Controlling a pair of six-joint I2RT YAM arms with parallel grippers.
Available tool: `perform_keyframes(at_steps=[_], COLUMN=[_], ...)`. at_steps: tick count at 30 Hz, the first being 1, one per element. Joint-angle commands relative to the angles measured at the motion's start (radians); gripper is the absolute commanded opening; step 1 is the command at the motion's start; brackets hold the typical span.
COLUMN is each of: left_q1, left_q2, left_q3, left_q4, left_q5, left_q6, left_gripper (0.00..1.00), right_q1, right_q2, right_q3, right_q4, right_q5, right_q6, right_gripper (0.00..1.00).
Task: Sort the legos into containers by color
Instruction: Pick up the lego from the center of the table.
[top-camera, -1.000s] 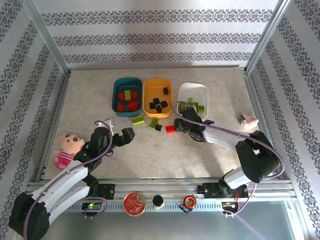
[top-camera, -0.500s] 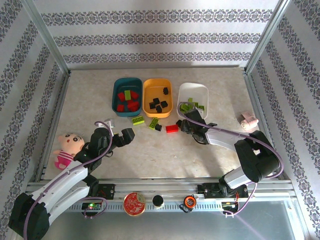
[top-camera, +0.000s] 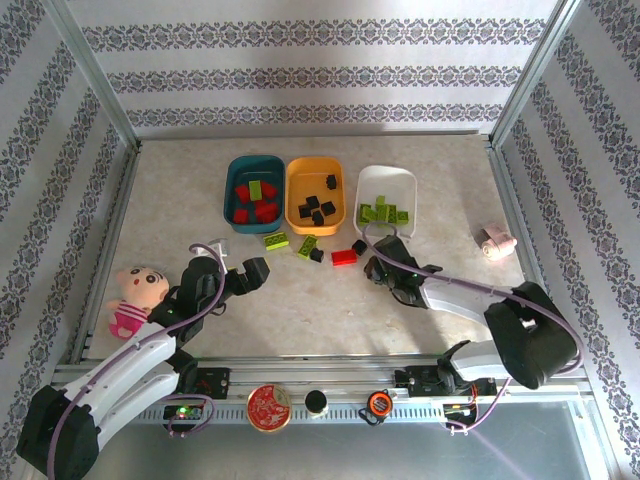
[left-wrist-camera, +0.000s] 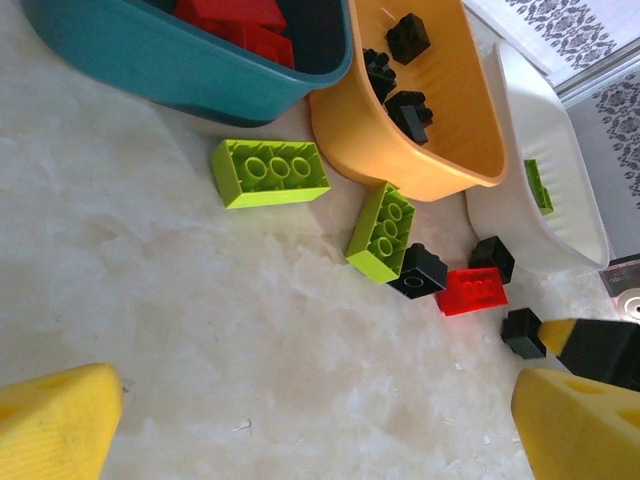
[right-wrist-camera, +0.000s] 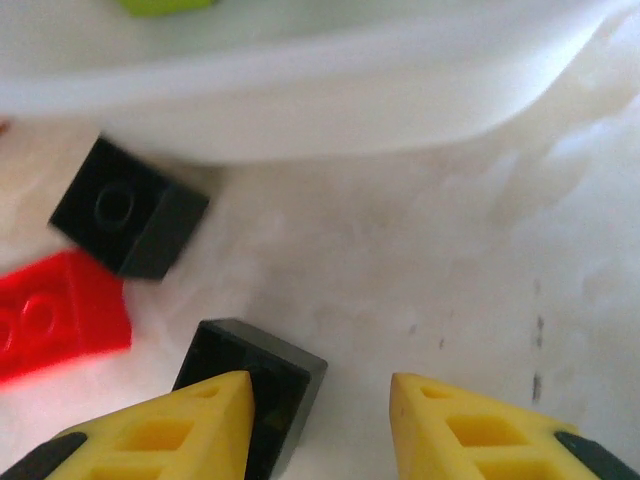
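Observation:
Three containers stand in a row: teal (top-camera: 253, 170) with red legos and one green, orange (top-camera: 315, 172) with black ones, white (top-camera: 387, 180) with green ones. Loose on the table lie two green bricks (left-wrist-camera: 270, 172) (left-wrist-camera: 382, 232), a red brick (top-camera: 344, 257) and black bricks (left-wrist-camera: 418, 271) (top-camera: 359, 246). My right gripper (right-wrist-camera: 320, 420) is low in front of the white tray (right-wrist-camera: 330, 100), jaws apart over bare table. A tipped black brick (right-wrist-camera: 255, 375) lies against its left finger (right-wrist-camera: 170, 430). My left gripper (left-wrist-camera: 320, 430) hangs wide open, short of the loose bricks, holding nothing.
A plush doll (top-camera: 135, 290) lies at the left edge. A pink-and-white roll (top-camera: 497, 242) sits at the right. A round red disc (top-camera: 269, 407) rests on the near rail. Metal frame rails border the table.
My right gripper has drawn back toward the near side from the red brick and white tray, and its jaws have narrowed. A black brick behind it now shows. The left arm stayed still.

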Motion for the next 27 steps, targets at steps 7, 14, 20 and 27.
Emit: perform_keyframes(at_steps=[7,14,20,27], left_q1=[-0.008,-0.008,-0.008,-0.007], left_q2=[-0.001,-0.005,-0.017,-0.016], left_q3=[0.003,0.004,0.000,0.011], left_q4=[0.055,0.041,0.034,0.026], left_q5=[-0.003,-0.006,-0.011,-0.007], left_q6=[-0.006,-0.004,-0.006,0.003], left_gripper=[1.00,1.00,1.00,1.00], right_q1=[0.135,0.129,0.131,0.133], right_q2=[-0.174,0.027,0.118,0.160], right_q3=[0.000,0.121,0.131,0.134], right_q4=[-0.175,-0.170,-0.155,-0.125], right_q5=[0.130,0.043,0.067,0.047], right_q6=[-0.002,-0.080,-0.048,-0.078], right_gripper=[0.72,0.77,0.69,0.42])
